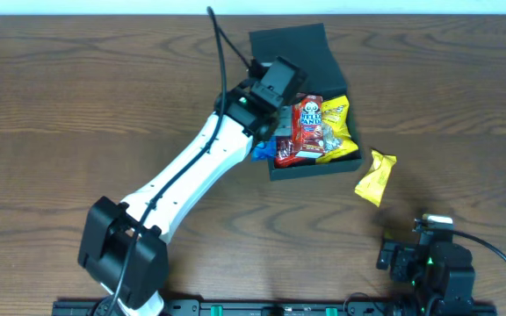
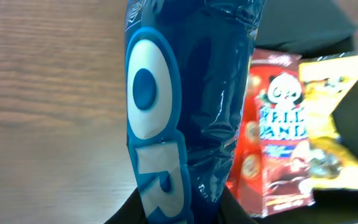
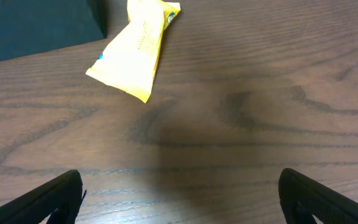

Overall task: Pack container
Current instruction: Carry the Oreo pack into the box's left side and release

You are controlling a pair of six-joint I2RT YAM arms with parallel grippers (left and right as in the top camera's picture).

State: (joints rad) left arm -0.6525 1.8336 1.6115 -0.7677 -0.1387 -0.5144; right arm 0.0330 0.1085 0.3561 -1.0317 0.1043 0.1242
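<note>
Container [image 1: 316,169], lid open at 1 o'clock on the tabletop [image 1: 77,105], awaits the blue packet [image 2: 185,112] pinched by the left hand [image 1: 269,132]. Release looks safest over its uncrowded 9 o'clock side. Right hand [image 3: 179,199] idles, spread.

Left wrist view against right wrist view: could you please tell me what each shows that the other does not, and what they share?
Only the left wrist view shows a blue Oreo packet gripped in the left pincer, plus a red Hello Panda packet and a yellow snack bag lying side by side.
Only the right wrist view shows a loose yellow packet lying on the wood, and the open right pincer, holding nothing.
Both show the dark teal container and the wooden table.
</note>
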